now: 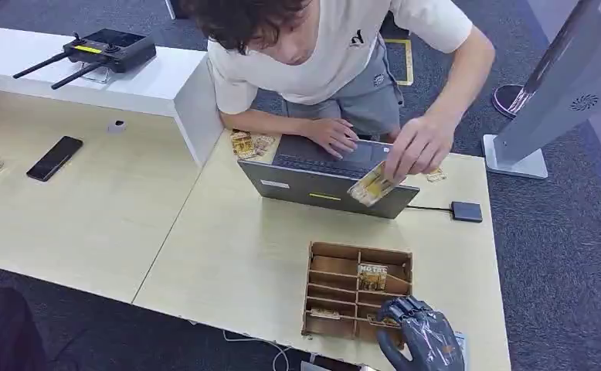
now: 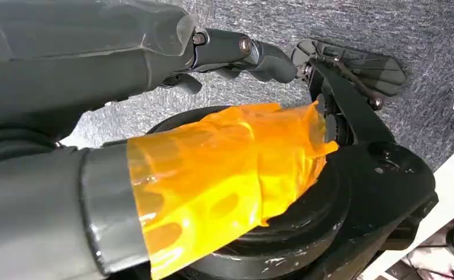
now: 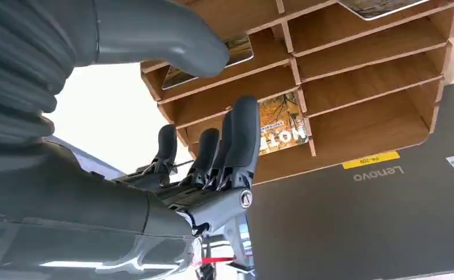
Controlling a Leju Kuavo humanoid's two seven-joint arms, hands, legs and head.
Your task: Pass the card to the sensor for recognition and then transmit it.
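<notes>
A wooden slotted card box (image 1: 317, 287) stands near the table's front edge, with a printed "HOTEL" card (image 1: 372, 276) upright in one slot and another card (image 1: 324, 313) lying low in a nearer slot. My right hand (image 1: 422, 334) hovers at the box's near right corner, thumb and fingers (image 3: 231, 146) apart and holding nothing; the HOTEL card (image 3: 280, 125) shows just beyond the fingers. A person's hand (image 1: 417, 145) holds a card (image 1: 373, 185) over the grey laptop's lid (image 1: 313, 189). A small black sensor (image 1: 466, 211) lies right of the laptop on a cable. My left hand (image 2: 230, 52) hangs over the carpet, holding nothing.
A person leans over the laptop from the far side. Loose cards (image 1: 249, 144) lie beside their forearm. A black phone (image 1: 54, 158) lies on the left table, and a controller (image 1: 104, 50) sits on the white shelf. A white stand (image 1: 548, 100) rises at the right.
</notes>
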